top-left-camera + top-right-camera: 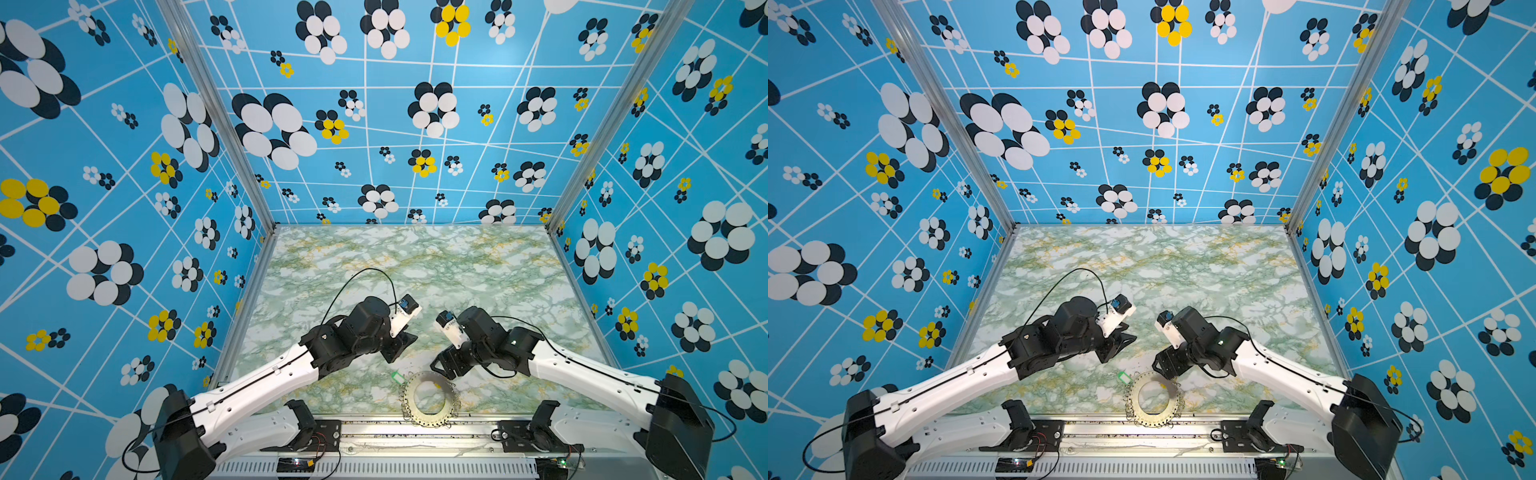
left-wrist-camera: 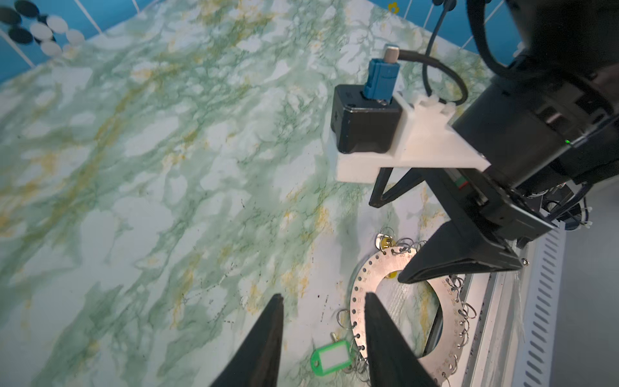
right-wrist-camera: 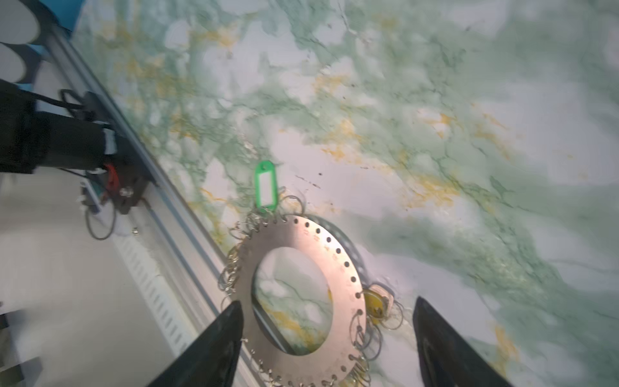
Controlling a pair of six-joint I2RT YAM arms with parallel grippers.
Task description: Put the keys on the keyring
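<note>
Top views, both: marbled table (image 1: 415, 266), enclosed by blue flower-print walls.
Left arm: reaches in from the near left corner, wrist bent down; left gripper (image 2: 321, 338) above the table just beyond the keyring, jaws parted, holding nothing.
Right arm: mirrors it from the near right; right gripper (image 3: 326, 335) hangs over the keyring's far right rim, jaws spread wide, empty.
Keyring (image 1: 430, 400): flat at the table's near edge, partly over the rail.
Green key (image 3: 264, 186): on the table, touching the rim loops.
Yellow key (image 3: 373, 305): tucked partly under the opposite rim.
</note>
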